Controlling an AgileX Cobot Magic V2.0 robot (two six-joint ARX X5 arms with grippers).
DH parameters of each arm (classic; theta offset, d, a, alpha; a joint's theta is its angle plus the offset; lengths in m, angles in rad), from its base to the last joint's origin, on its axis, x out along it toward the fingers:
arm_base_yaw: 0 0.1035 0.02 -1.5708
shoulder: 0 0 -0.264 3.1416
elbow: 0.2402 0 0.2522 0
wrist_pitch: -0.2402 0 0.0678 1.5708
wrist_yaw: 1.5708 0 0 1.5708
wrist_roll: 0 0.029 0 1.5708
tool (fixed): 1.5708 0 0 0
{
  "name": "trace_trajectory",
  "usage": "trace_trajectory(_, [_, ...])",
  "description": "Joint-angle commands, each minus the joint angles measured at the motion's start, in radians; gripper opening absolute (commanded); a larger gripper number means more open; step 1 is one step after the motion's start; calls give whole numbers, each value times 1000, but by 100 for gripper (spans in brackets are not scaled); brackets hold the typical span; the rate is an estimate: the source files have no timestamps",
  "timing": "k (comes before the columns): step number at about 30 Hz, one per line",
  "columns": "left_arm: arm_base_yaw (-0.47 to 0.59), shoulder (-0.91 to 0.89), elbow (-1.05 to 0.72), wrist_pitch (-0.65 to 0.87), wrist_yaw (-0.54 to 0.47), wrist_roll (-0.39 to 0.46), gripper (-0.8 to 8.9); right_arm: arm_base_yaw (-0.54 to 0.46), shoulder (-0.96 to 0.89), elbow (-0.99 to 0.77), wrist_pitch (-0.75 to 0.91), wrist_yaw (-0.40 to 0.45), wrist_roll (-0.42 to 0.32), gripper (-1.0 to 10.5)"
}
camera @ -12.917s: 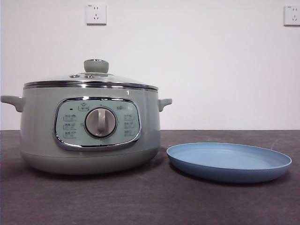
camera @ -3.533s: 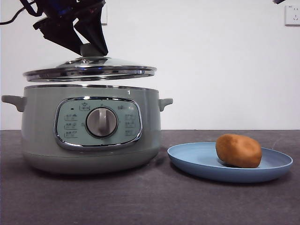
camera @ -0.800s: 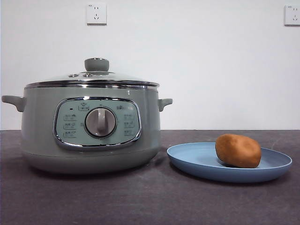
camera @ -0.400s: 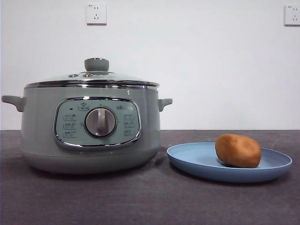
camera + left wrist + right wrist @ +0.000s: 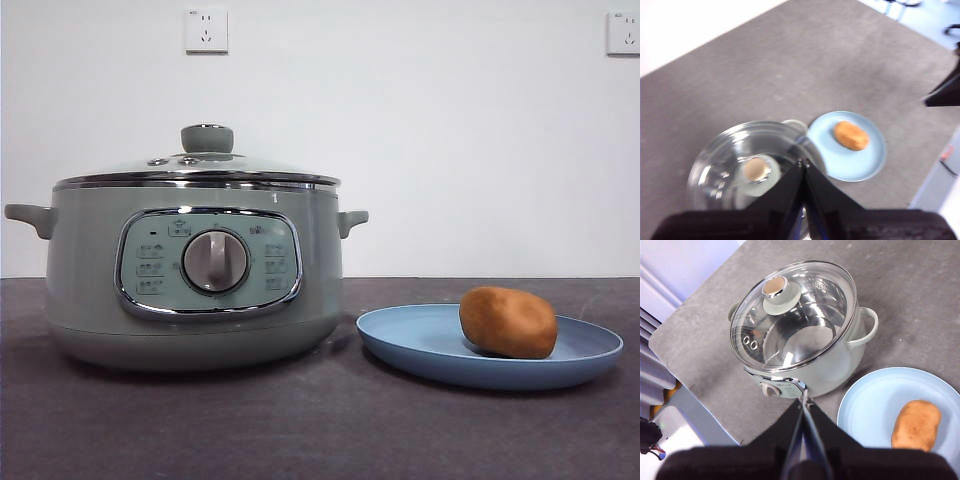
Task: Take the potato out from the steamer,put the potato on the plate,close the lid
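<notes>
**Potato on the plate, lid seated on the steamer**

The potato (image 5: 508,321) lies on the light-blue plate (image 5: 420,345), at the lower right of the front view, toward the plate's right half and touching its floor. The plate sits on the dark grey bench (image 5: 300,430), just beside the steamer (image 5: 90,280) but not touching it; a thin strip of bench shows between the pot's base and the plate's left rim. The steamer fills the left half of the front view, one side handle close to the frame's left edge. The lid (image 5: 200,170) rests level on the chrome rim, its green knob upright at the centre.

Open bench runs across the whole lower band of the front view, and also behind the plate up to the white wall.

No arm shows in the front view. In the left wrist view the left gripper (image 5: 803,164) hangs above the lid (image 5: 720,170), its fingers pressed together to a point, holding nothing; the potato (image 5: 851,135) is well apart from them, in the middle right of that frame. In the right wrist view the right gripper (image 5: 803,396) has its fingers likewise closed and empty, above the steamer's (image 5: 840,365) front edge, with the potato (image 5: 916,424) at the lower right on the plate (image 5: 865,405).
</notes>
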Motion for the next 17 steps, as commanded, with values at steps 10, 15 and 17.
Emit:
trace_trajectory(10, [25, -572, -916, 674, -1, -126, -3, 0, 1, 3, 8, -2, -4, 0])
trace_trajectory(15, [107, -907, -1400, 1003, 0, -259, -3, 0, 1, 3, 8, -2, -4, 1])
trace_trajectory(17, [138, -1020, -1543, 1097, -2, -288, -3, 0, 1, 3, 8, -2, -4, 1])
